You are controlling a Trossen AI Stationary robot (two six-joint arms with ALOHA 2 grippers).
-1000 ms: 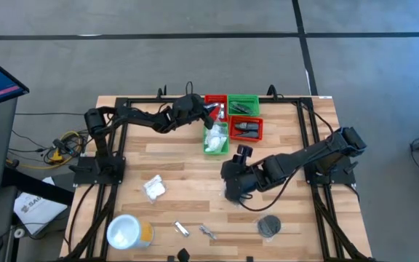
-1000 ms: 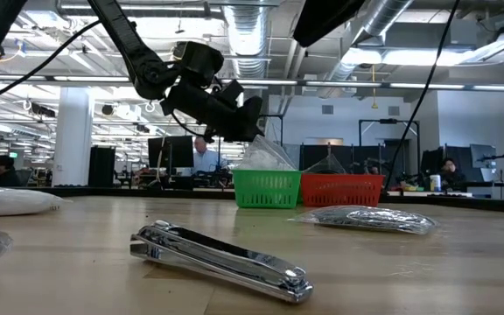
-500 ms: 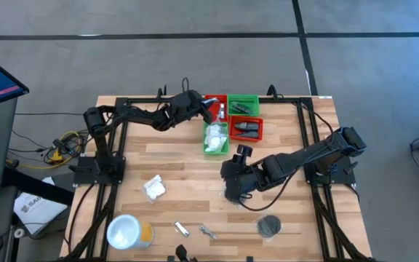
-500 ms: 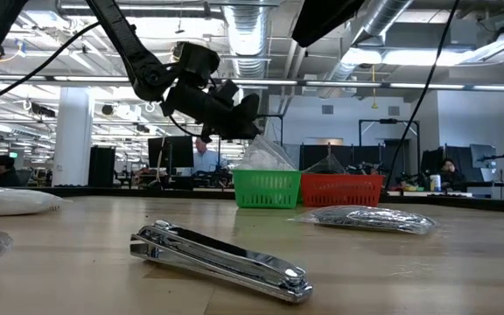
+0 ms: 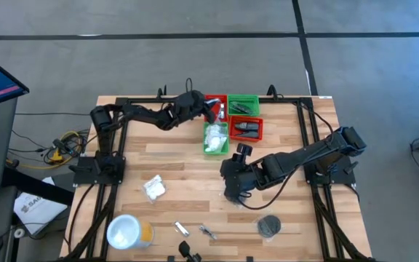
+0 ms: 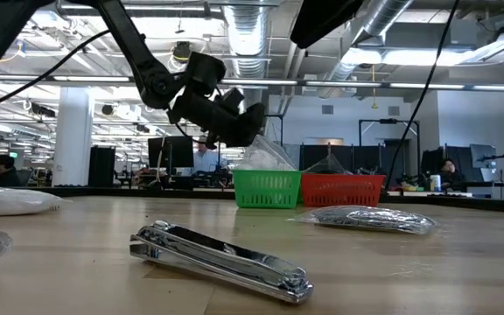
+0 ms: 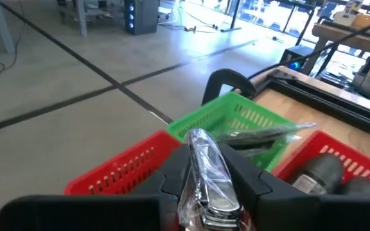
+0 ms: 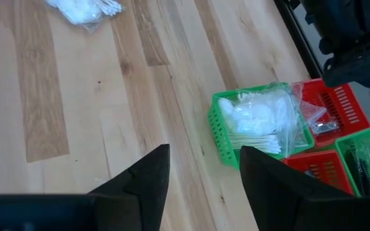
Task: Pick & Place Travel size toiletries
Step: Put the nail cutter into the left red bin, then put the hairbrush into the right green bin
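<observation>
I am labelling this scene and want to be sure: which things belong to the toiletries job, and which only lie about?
Job:
- wrapped silver item, in the left gripper at the bins
- white packet
- black disc
- silver clipper
- open right gripper, over the table

Lying about:
- white tub

1. Light wooden plank table (image 5: 180,156), black frame rails along edges.
2. Far middle: four bins clustered, red bin (image 5: 214,100), green bin (image 5: 244,97), green bin with white packets (image 5: 215,148), red bin (image 5: 246,137).
3. Left of centre: white plastic-wrapped packet (image 5: 154,188).
4. Near edge: white round tub with orange side (image 5: 127,232), silver sachet (image 5: 182,229), nail clipper (image 6: 221,259), black disc in clear wrap (image 5: 270,225).
</observation>
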